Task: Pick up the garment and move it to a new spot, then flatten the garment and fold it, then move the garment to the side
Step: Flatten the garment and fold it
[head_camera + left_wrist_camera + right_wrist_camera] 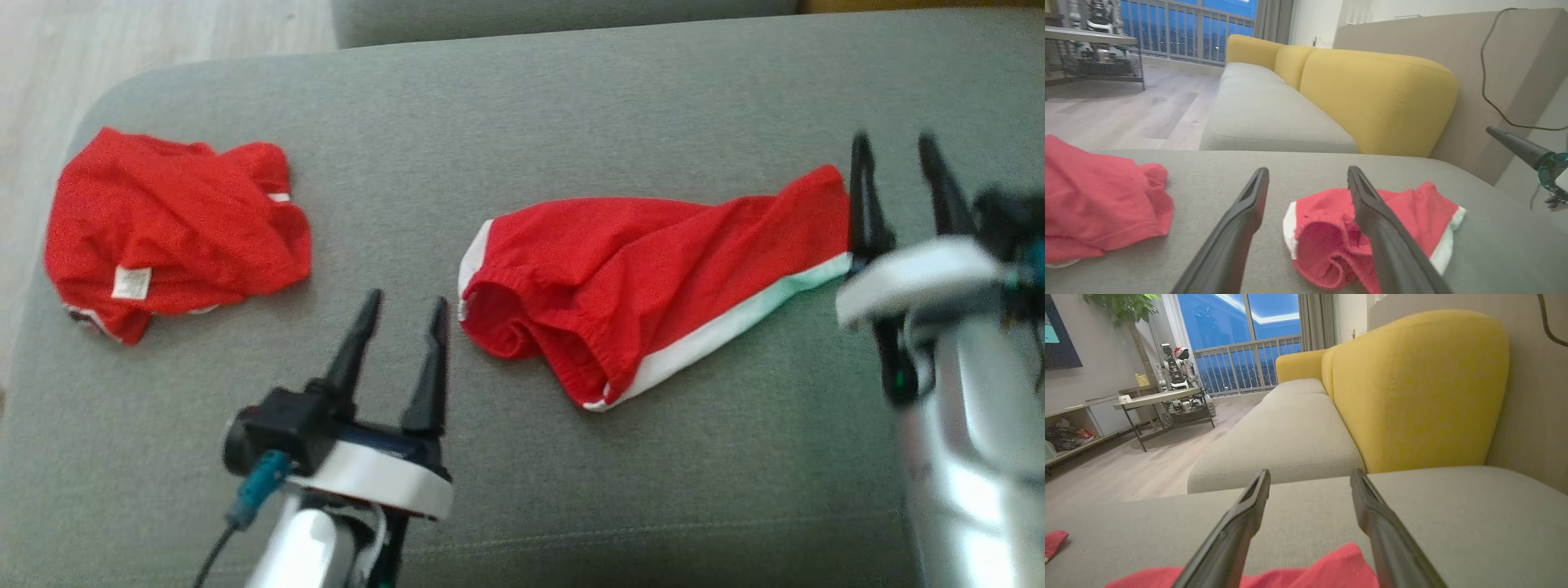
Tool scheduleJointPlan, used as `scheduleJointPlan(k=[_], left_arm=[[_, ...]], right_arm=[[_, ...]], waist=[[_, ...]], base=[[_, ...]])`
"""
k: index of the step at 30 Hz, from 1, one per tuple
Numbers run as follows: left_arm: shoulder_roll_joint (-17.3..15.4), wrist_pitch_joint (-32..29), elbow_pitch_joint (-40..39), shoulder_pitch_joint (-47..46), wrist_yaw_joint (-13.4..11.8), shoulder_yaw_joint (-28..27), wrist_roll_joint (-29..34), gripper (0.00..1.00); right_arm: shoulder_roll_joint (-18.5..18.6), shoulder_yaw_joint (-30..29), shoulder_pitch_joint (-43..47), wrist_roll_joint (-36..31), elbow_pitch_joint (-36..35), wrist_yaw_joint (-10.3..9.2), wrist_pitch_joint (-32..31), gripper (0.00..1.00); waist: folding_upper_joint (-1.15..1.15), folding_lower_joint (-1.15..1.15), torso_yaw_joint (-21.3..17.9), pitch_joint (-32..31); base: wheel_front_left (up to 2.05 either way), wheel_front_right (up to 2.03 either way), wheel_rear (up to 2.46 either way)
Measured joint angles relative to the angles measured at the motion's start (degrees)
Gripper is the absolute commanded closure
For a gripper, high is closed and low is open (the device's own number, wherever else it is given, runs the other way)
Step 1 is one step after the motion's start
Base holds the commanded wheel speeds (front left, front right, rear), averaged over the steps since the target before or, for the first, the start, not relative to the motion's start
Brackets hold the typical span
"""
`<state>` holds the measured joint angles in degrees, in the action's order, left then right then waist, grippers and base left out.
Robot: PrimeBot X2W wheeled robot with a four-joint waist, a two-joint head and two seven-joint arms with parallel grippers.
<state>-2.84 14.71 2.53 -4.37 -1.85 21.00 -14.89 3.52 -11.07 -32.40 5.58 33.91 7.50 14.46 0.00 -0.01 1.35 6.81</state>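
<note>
1. We're watching the left hand (407,299) hovering wide open, empty;
2. the right hand (892,143) is standing open, empty, at the garment's (653,269) right end;
3. the garment is lying on the grey sofa cushion (571,122).

Grey sofa seat (571,98) stretching wide and flat, with another grey cushion (1290,428) running on beyond it. Yellow backrest (1412,388) standing plump along the seat's far side, and a dark cable (1490,81) snaking down the beige panel (1515,49) behind. Pale wood floor (1147,469) off the seat's end, a table (1159,398) on dark legs, a leafy plant (1122,306), and a balcony railing (1249,363) against blue dusk.
</note>
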Motion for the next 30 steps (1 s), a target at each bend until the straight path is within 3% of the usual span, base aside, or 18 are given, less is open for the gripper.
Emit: scheduleJointPlan(k=[5,11,19,30], left_arm=[[0.00,0.00,3.00,-0.01,2.08,4.44,-0.91,0.00],[-0.04,-0.02,12.15,-0.58,5.47,10.11,-0.10,0.00],[-0.02,-0.01,19.84,-6.15,7.87,14.88,0.14,0.00],[-0.03,-0.08,29.13,-11.04,7.97,16.23,1.09,0.00]], right_arm=[[-0.27,0.70,10.98,5.19,-10.29,0.00,0.00,0.00],[-0.45,1.20,14.51,8.13,-17.04,0.00,0.01,0.00],[-0.51,1.66,14.55,9.13,-19.89,0.00,0.00,0.00],[-0.54,1.76,14.57,10.15,-20.59,0.00,0.00,0.00]], waist=[[0.00,0.00,-1.81,0.16],[0.00,0.00,-4.52,1.00],[0.00,0.01,-8.20,2.49],[0.00,0.01,-11.97,3.91]], base=[[0.00,0.00,0.00],[0.00,0.00,0.00],[0.00,0.00,0.00],[0.00,0.00,0.00]])
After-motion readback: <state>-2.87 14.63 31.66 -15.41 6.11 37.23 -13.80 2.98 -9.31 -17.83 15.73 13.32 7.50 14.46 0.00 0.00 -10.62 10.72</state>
